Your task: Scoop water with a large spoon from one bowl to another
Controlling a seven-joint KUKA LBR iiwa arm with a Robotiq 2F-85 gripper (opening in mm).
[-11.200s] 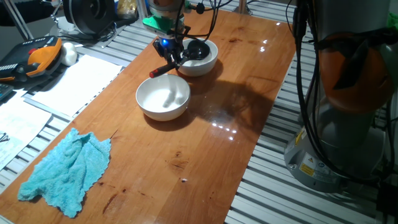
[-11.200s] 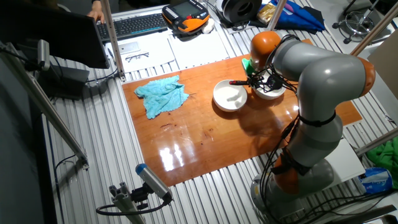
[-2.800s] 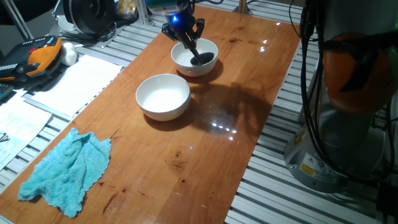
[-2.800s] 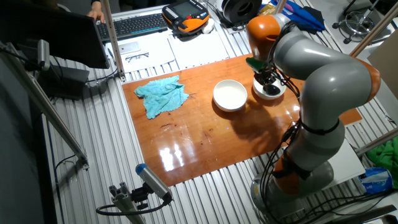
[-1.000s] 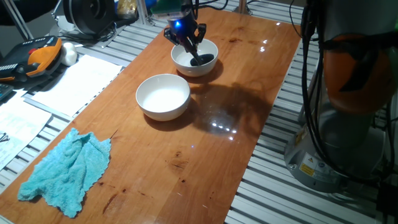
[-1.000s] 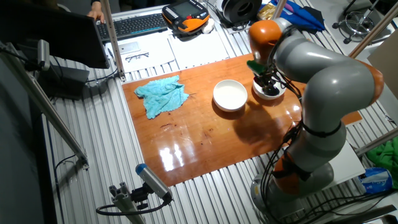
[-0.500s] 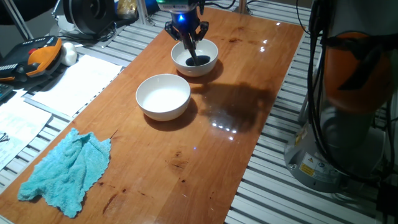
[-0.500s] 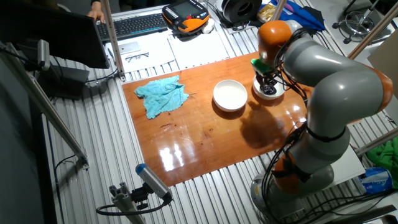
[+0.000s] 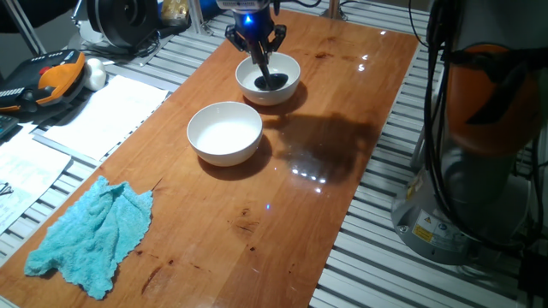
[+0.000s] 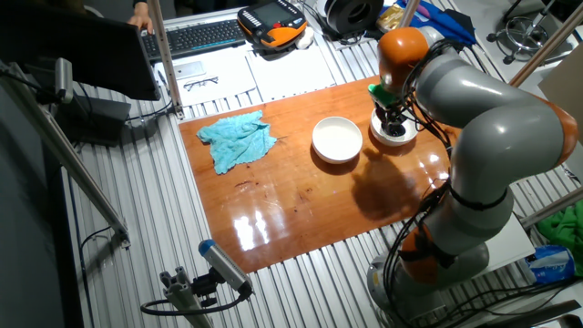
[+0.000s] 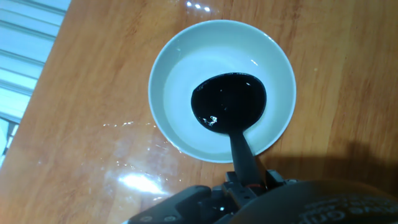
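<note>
a crumpled teal cloth (image 9: 90, 237) lies on my wooden table (image 9: 282, 197), near white papers (image 9: 103, 115) beside it.

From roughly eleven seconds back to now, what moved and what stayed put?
The gripper kept hold of the large spoon but swung it from lying low, red end reaching toward the near bowl, to steeply upright, head down inside the far bowl. Both bowls and the blue cloth stayed where they were.

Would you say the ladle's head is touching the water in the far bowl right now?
Touching. In the hand view the large spoon has its head down inside the bowl, with the water surrounding it; the gripper holds its handle.
</note>
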